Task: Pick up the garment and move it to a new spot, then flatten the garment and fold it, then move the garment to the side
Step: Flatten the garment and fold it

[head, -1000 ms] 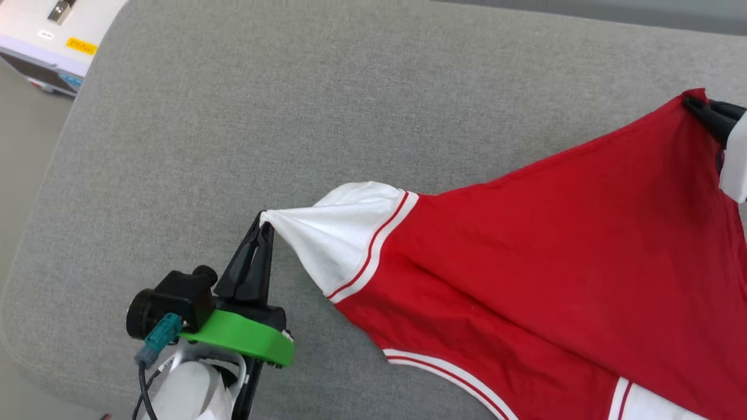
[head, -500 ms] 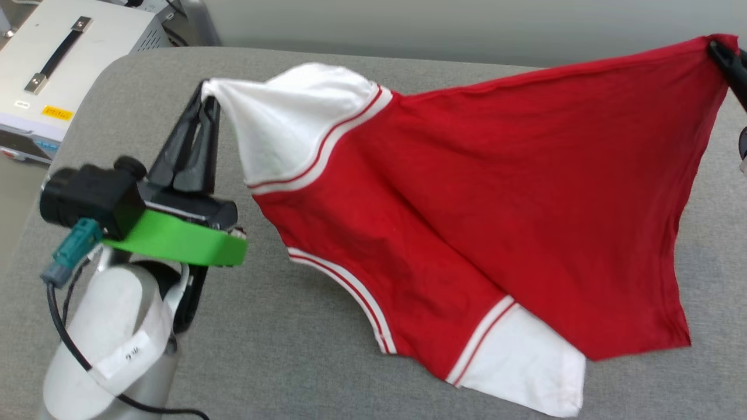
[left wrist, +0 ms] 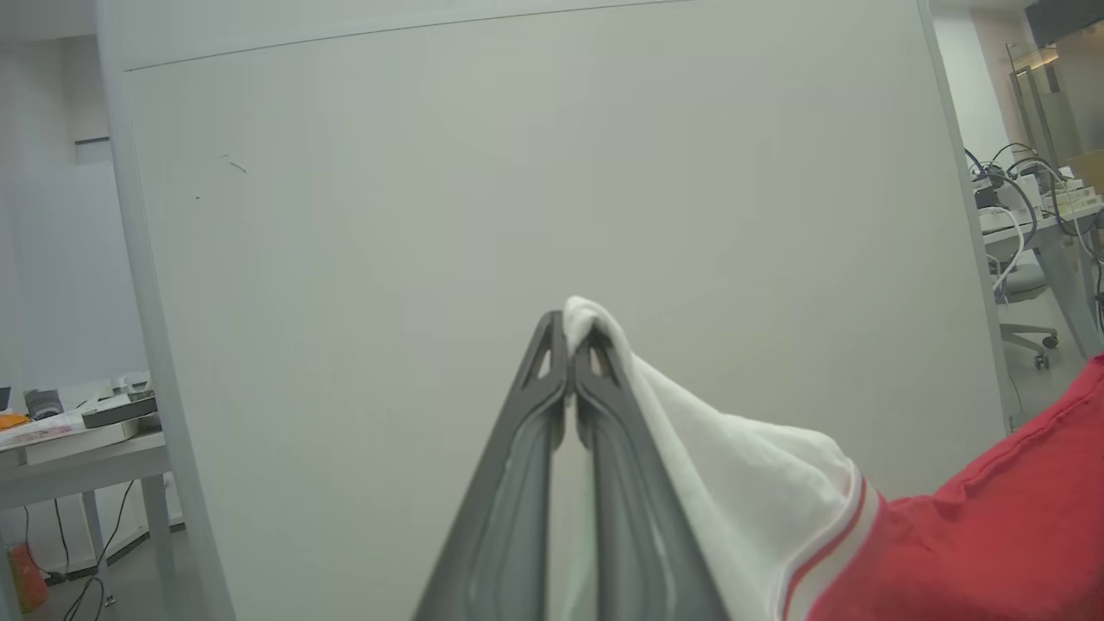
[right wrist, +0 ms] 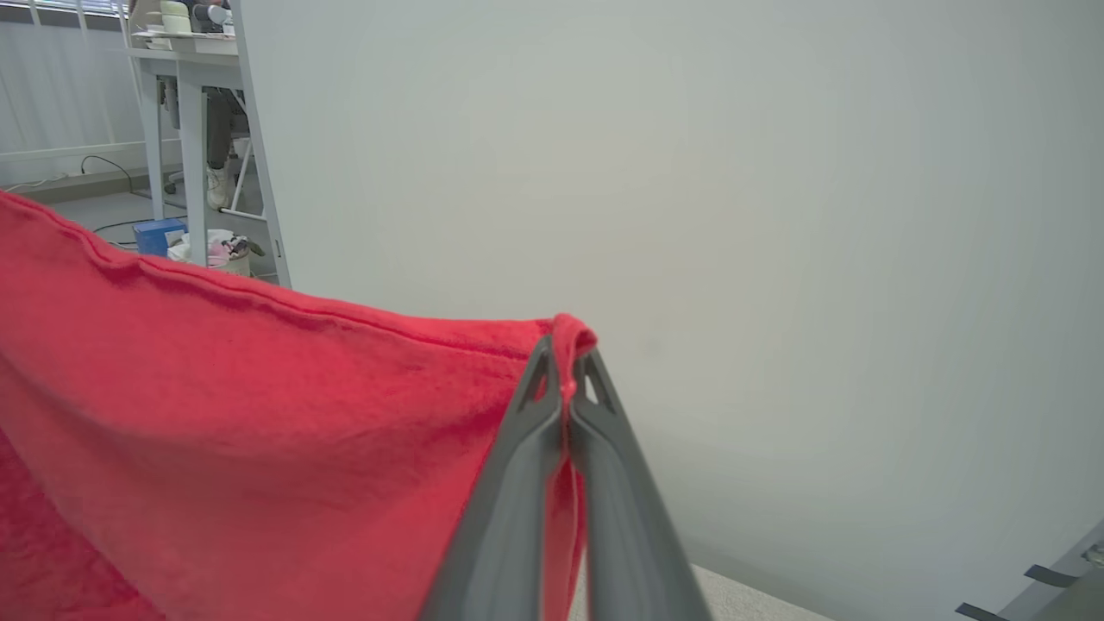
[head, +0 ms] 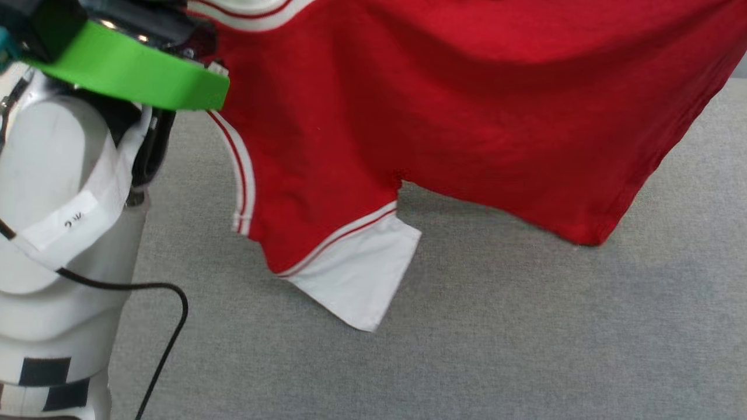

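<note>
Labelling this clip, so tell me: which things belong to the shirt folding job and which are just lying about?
Job: garment, left gripper, right gripper, grey surface.
Lying about: blue box, desk.

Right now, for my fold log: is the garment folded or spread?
Spread: the garment hangs stretched between the left gripper, pinching its white sleeve, and the right gripper, pinching a red corner.

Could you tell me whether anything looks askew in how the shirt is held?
Yes: the garment hangs lopsided. The left gripper pinches a white sleeve tip, the right gripper a red corner; the other sleeve dangles over the grey cushion.
</note>
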Controlling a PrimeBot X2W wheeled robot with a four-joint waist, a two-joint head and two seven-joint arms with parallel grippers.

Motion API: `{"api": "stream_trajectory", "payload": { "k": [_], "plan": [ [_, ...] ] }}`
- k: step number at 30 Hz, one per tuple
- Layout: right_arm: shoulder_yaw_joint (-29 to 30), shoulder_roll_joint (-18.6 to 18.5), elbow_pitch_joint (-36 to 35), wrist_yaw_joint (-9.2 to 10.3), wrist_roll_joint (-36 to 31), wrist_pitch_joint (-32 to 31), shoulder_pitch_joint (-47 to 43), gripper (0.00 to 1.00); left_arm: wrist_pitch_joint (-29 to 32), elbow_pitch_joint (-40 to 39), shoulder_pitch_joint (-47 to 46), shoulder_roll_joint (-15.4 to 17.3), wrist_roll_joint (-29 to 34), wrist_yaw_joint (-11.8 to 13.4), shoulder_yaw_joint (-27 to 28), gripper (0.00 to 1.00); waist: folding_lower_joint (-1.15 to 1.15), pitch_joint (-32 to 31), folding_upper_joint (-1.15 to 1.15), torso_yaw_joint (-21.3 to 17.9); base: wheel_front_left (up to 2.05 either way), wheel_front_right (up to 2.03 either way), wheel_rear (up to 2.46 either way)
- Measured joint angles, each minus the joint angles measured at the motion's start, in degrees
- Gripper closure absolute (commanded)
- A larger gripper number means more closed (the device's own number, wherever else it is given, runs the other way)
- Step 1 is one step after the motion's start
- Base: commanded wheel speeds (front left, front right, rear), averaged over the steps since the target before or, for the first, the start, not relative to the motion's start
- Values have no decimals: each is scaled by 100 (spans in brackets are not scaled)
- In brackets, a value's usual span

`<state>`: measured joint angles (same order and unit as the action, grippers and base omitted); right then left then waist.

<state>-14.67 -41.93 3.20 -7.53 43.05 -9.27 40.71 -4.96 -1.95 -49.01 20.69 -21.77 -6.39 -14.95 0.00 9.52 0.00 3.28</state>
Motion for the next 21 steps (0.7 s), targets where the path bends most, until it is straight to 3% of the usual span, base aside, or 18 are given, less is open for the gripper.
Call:
{"api": "stream_trajectory", "payload": {
  "k": [11, 21],
  "plan": [
    [474, 269, -163, 0, -360, -389, 771, 100, 131, 820, -1661, -1, -268, -70, -311, 100, 0, 535, 0, -73, 0, 0, 0],
    [199, 448, 879, 0, -956, -557, 3208, 100, 142, 2207, -4177, 18, -411, -93, -581, 100, 0, 1507, 0, -180, 0, 0, 0]
  ]
}}
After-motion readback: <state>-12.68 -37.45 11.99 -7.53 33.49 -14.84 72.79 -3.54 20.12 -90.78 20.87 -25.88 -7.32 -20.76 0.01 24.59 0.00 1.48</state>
